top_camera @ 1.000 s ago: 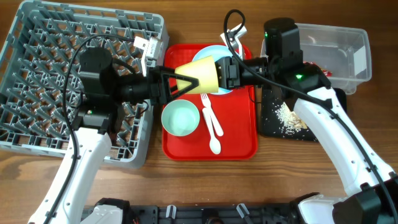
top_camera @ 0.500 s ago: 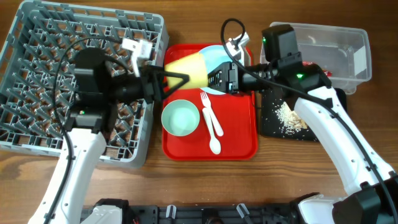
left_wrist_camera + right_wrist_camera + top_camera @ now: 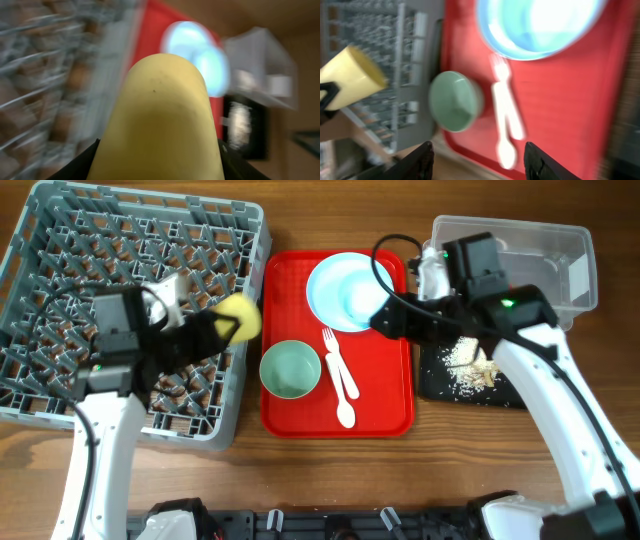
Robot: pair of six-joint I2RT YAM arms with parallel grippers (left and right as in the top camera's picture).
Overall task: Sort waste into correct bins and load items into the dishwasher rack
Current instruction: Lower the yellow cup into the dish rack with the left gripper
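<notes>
Yellow-green cup is lying sideways, pinched in the left gripper, hanging over the dishwasher rack at its right edge, long axis pointing toward the red tray, while the right gripper is hovering spread and empty over that tray.

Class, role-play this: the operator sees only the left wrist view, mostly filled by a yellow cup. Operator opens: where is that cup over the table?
Observer: The yellow cup, held by the left tool, hangs over the rack's right edge.
Operator: Is the right tool busy?
Observer: No, the right tool is open and empty above the red tray.
Operator: What lies on the tray?
Observer: A bowl, beside the fork and spoon.
</notes>
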